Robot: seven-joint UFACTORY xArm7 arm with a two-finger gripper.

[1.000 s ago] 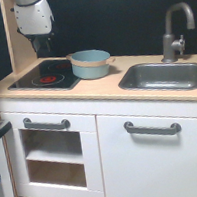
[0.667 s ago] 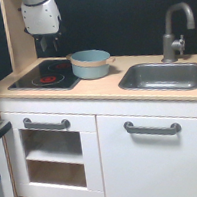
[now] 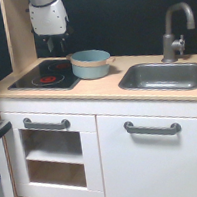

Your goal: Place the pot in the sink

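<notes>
The pot (image 3: 90,64) is light blue-grey with a tan band below its rim. It stands upright on the wooden counter at the right edge of the black stovetop (image 3: 44,76). The sink (image 3: 162,76) is a dark grey basin set in the counter at the exterior view's right, with a grey curved faucet (image 3: 175,31) behind it. My gripper (image 3: 52,44) hangs from a white arm above the stovetop, left of the pot and higher than it, touching nothing. Its dark fingers point down; their spread is too small to read.
A tall wooden side panel (image 3: 18,31) rises behind and left of the gripper. Below the counter are white cabinet doors with grey handles (image 3: 152,129) and an open oven window (image 3: 54,157). The backdrop is dark.
The arm has moved toward the exterior view's right, from above the stovetop's left part to nearer the pot. The pot has not moved.
</notes>
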